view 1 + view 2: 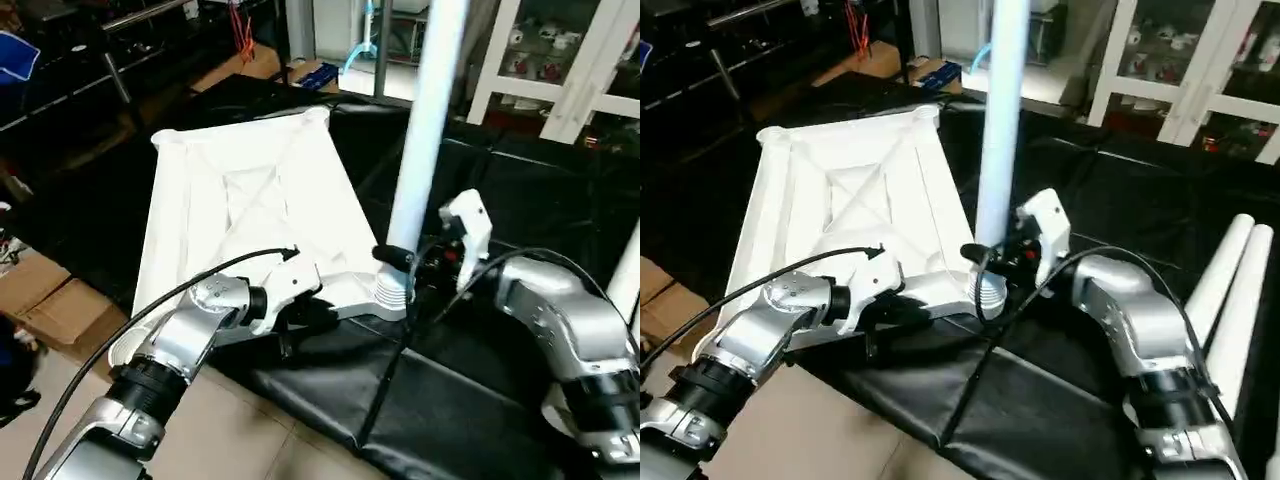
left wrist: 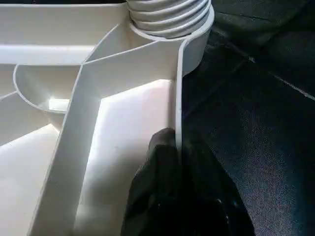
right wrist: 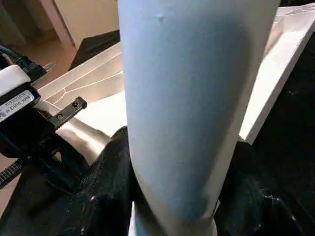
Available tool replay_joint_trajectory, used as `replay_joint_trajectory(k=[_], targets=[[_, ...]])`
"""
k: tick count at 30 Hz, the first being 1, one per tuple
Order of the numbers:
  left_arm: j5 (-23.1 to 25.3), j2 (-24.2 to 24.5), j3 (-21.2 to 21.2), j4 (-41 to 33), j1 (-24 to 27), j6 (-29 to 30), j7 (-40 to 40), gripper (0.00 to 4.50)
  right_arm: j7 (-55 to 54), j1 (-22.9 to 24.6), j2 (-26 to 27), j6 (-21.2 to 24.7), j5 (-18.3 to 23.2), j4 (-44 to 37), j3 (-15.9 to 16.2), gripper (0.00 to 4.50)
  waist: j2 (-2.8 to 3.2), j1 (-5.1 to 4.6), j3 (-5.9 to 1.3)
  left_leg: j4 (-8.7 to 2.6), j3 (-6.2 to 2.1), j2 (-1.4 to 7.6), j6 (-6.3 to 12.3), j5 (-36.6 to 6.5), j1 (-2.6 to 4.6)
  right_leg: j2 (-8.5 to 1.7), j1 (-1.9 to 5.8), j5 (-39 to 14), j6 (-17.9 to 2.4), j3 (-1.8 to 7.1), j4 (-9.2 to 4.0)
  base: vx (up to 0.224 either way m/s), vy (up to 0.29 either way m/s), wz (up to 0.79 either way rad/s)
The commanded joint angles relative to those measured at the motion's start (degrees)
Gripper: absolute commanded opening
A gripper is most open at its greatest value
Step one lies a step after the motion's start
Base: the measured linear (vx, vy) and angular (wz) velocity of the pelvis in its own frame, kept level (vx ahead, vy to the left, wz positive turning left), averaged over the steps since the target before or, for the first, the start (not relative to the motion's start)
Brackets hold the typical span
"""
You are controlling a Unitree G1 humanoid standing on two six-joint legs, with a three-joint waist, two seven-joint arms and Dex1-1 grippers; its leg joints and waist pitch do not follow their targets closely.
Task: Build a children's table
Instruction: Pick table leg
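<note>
Right pincer (image 1: 990, 262) clamping leg (image 1: 1000, 130), spare legs (image 1: 1230, 290) beside

left gripper (image 2: 178, 162) fingers pinch tabletop (image 2: 123, 123) rim wall; ribbed leg (image 2: 167, 14) end seated in corner socket (image 2: 194, 44)

Silver forearms (image 1: 180, 345), white wrist housings (image 1: 1045, 228), black cables (image 1: 120, 325), black jaws.

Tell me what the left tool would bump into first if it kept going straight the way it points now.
Probably the corner socket holding the upright leg. The left tool is clamped on the tabletop's edge wall, pointing along it toward that corner; depth is unclear.
</note>
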Motion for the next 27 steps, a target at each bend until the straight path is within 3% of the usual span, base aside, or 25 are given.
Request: replay_joint_trajectory(k=[1, 5, 8, 12, 19, 22, 27], targets=[[-0.42, 0.09, 0.43, 0.63, 0.96, 0.00, 0.65, 0.00, 0.55, 2.82, -0.63, 3.21, -1.20, 2.32, 2.06, 1.85, -0.99, 0.35, -2.06, -4.78, -2.03, 4.54, 3.08, -14.02, 0.31, -5.57, 1.90, -19.05, -11.82, 3.44, -4.69, 0.000, 0.000, 0.00], [-0.34, 0.10, 0.48, 0.81, 0.85, -0.08, 0.54, 0.00, 1.47, 5.20, -1.20, 3.70, -1.34, -0.57, 3.46, 1.85, -0.99, 0.67, -1.98, -4.87, -2.01, 4.59, 3.27, -13.87, 0.31, -5.55, 1.96, -20.45, -11.22, 3.40, -4.86, 0.000, 0.000, 0.00], [-0.21, -0.03, 0.51, 0.95, 0.73, -0.08, 0.39, 0.00, 3.77, 7.34, -2.35, 1.81, -2.43, -4.26, 6.99, 1.85, -0.98, 0.95, -1.97, -4.94, -2.03, 4.66, 3.02, -14.15, 0.41, -5.52, 1.85, -21.24, -10.63, 3.44, -4.93, 0.000, 0.000, 0.00], [-0.15, -0.10, 0.55, 0.95, 0.70, -0.06, 0.37, 0.00, 4.83, 8.26, -3.00, 0.68, -2.89, -6.40, 8.62, 1.85, -1.00, 1.21, -2.01, -4.99, -2.03, 4.72, 2.89, -14.31, 0.47, -5.53, 1.82, -20.79, -10.69, 3.46, -4.83, 0.000, 0.000, 0.00], [-0.12, -0.10, 0.66, 0.89, 0.77, -0.04, 0.22, 0.00, 6.00, 10.53, -4.55, 0.46, -3.16, -7.77, 9.54, 1.85, -1.08, 1.13, -1.73, -5.17, -2.21, 4.70, 3.01, -16.20, 0.30, -5.61, 1.81, -24.23, -9.60, 3.50, -5.15, 0.000, 0.000, 0.00], [-0.07, -0.05, 0.70, 0.73, 0.90, -0.06, 0.19, 0.00, 5.42, 12.16, -4.86, -0.14, -3.84, -6.57, 9.05, 1.85, -1.01, 1.00, -1.65, -5.24, -2.38, 4.73, 1.84, -18.21, 0.65, -5.75, 1.43, -28.39, -8.32, 3.60, -5.64, 0.000, 0.000, 0.00], [-0.09, 0.04, 0.69, 0.54, 0.99, -0.11, 0.15, 0.00, 4.22, 13.70, -4.79, -2.22, -5.34, -3.47, 7.99, 1.85, -0.87, 0.94, -1.60, -5.42, -2.46, 4.76, 1.56, -18.93, 0.62, -5.68, 1.39, -27.31, -8.43, 3.57, -5.61, 0.000, 0.000, 0.00]])
